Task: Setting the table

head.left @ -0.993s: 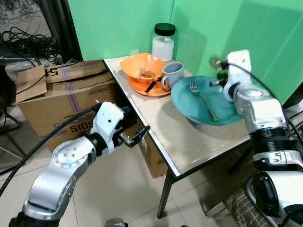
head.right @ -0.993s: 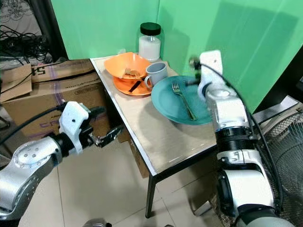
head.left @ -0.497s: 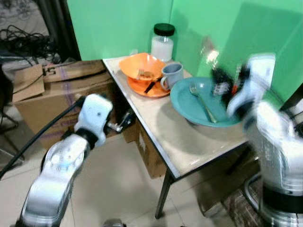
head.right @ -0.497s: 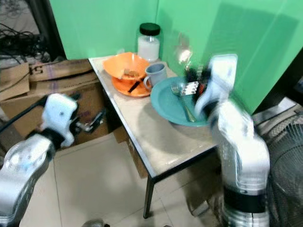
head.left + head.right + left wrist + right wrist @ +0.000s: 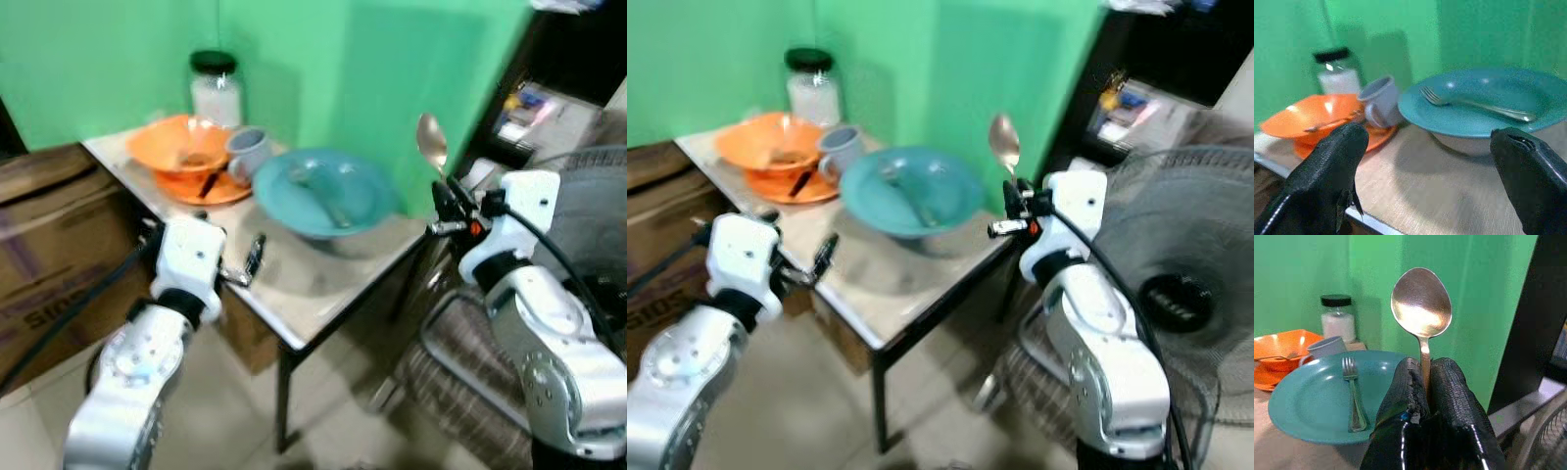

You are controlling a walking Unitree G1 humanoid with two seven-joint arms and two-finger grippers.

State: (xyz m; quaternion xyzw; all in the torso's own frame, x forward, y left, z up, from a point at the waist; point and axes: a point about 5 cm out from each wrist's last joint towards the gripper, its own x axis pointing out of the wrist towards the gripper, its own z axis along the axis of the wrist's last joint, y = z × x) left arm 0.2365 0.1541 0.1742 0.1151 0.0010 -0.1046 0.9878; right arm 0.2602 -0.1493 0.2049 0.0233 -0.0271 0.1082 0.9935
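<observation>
my right hand (image 5: 1004, 211) pinches the spoon (image 5: 1421, 308) by its handle, bowl up, off the worktop (image 5: 304, 294) edge. left hand (image 5: 253, 259) hangs spread beside it. i'd swing slowly away from the teal plate (image 5: 1317, 401), keeping the spoon held up.

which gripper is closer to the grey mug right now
Left. The left gripper hovers open at the table's near edge, short of the grey mug; the right gripper, holding the spoon, is off the table's right side.

The spoon (image 5: 1421, 308) handle is hidden inside the right claw (image 5: 1422, 382); head views are blurred.
</observation>
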